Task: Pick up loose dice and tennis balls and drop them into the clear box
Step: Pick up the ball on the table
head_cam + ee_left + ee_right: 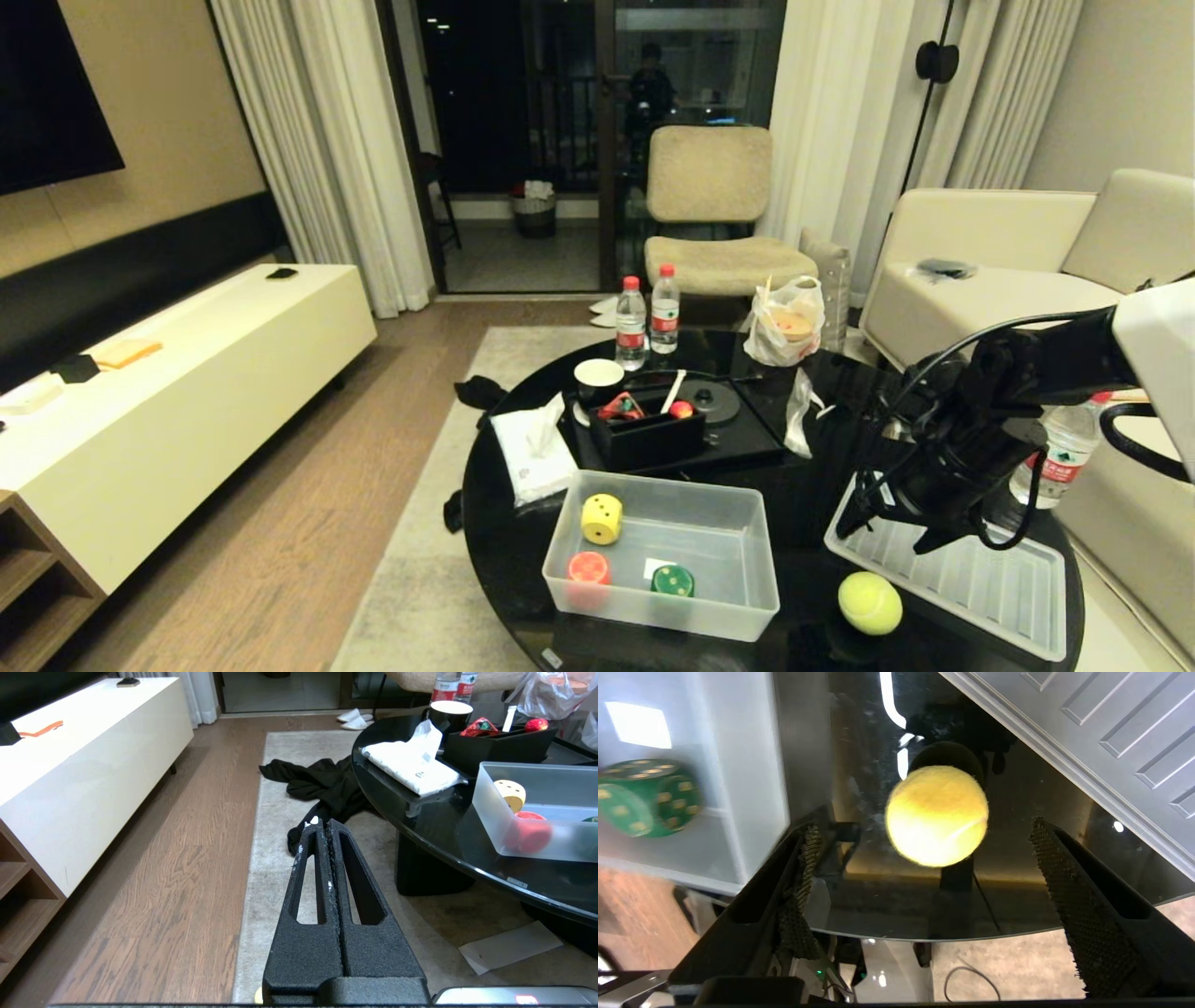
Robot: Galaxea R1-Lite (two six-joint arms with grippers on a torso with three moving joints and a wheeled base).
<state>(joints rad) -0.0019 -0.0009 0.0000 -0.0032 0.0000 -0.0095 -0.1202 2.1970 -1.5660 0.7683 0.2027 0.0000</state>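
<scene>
Your right tool point(924, 858) gapes wide over the fuzzy round tennis ball point(937, 815) on the glossy black table point(1017, 882); left tool point(322, 828) is pinched closed.

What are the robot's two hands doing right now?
Left gripper: shut, holding nothing.
Right gripper: open above the tennis ball, not holding it.

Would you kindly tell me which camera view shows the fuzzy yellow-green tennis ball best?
The right wrist view: the fuzzy yellow-green tennis ball fills the centre, lying on the black glass table ahead of the right gripper with its jaws open. The head view shows it small; the left wrist view misses it.
</scene>
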